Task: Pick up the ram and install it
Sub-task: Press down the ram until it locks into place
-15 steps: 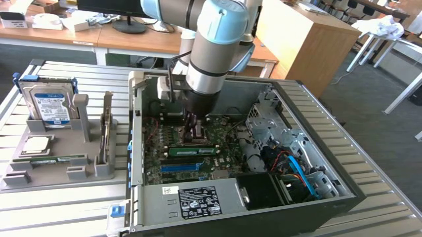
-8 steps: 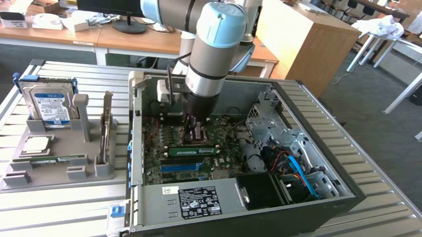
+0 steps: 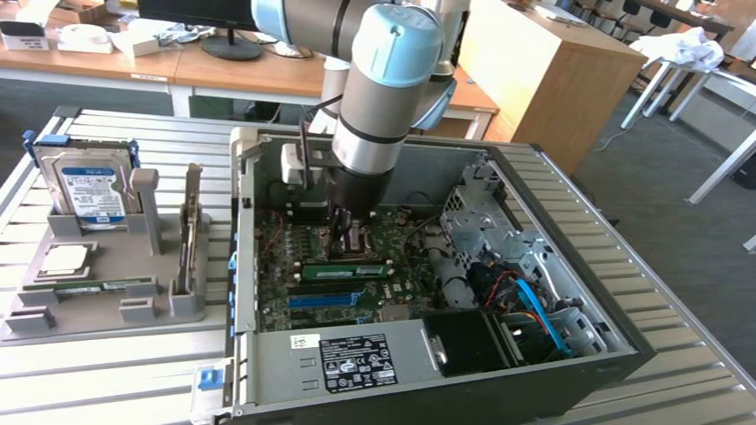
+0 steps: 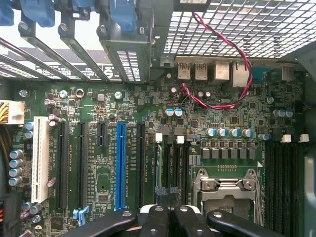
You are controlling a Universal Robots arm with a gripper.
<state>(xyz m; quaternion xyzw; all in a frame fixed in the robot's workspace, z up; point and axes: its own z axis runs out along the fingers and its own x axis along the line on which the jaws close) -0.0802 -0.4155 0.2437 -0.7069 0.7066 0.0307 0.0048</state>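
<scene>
Spare ram: a second green stick (image 3: 95,285) lies flat in the grey tray (image 3: 71,323), along the tray's near edge, well apart from the arm.
Ram: you can see the ram (image 3: 343,270) inside the open case (image 3: 614,354), lying across the board just nearer than the gripper. Whether it is fully seated you cannot tell.
Weight: judge it very light; lifting it costs the arm nothing.
Stiffness: a thin board, stiff along its length, but likely to flex or crack if you twist it or press it off-centre.
Fragility: the chips and the contact edge are delicate, so keep the pads off both.
Surface: smooth flat faces and a slick label, so expect it to slip under a weak pinch.
Hold: take it by the two long faces near the middle of the top edge, with the stick square to the slot.
Gripper: the gripper (image 3: 352,232) is closed with the fingers together, and nothing shows between them. In the wrist view its tips (image 4: 168,192) hang over the black slots (image 4: 170,158), beside the socket (image 4: 227,190).
Arm: the arm (image 3: 384,106) reaches down into the case from the far edge, with the wrist near vertical and the tool pointing straight at the board (image 4: 98,98).
</scene>
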